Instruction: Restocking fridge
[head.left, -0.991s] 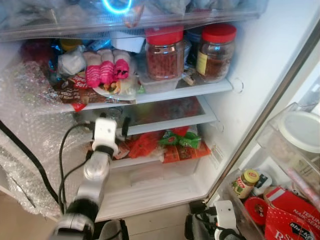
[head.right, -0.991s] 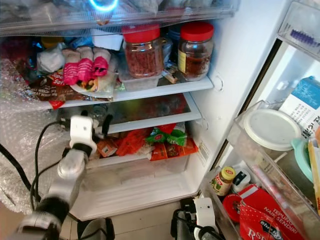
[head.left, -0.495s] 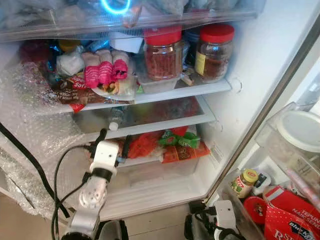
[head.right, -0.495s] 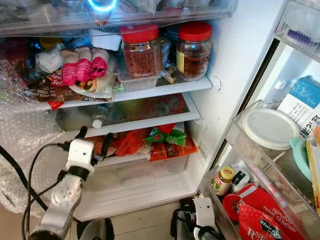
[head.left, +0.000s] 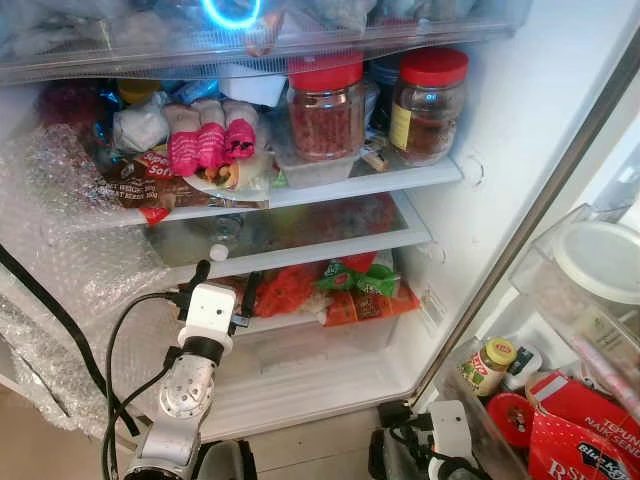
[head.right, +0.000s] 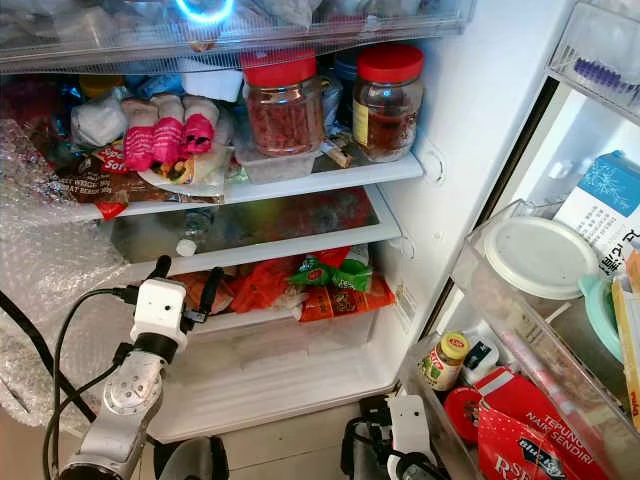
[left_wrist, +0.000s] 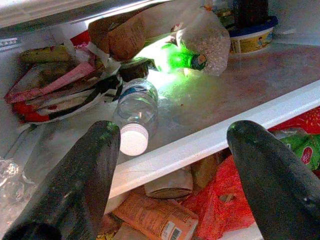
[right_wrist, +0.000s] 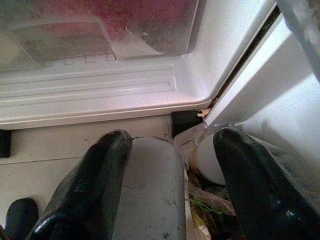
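The left gripper (head.left: 222, 283) hung before the open fridge's middle glass shelf (head.left: 330, 245), its two black fingers (left_wrist: 82, 180) spread wide with nothing between them. A clear plastic water bottle (left_wrist: 136, 111) lay on its side on that shelf, just beyond the fingertips, its white cap (left_wrist: 133, 139) toward the gripper and nearer one finger than the other. A green bottle (left_wrist: 179, 59) lay farther back. Red and orange snack packets (head.left: 300, 290) sat on the shelf beneath the fingers. The right gripper (right_wrist: 170, 165) hung low by the fridge's bottom edge, fingers apart and empty.
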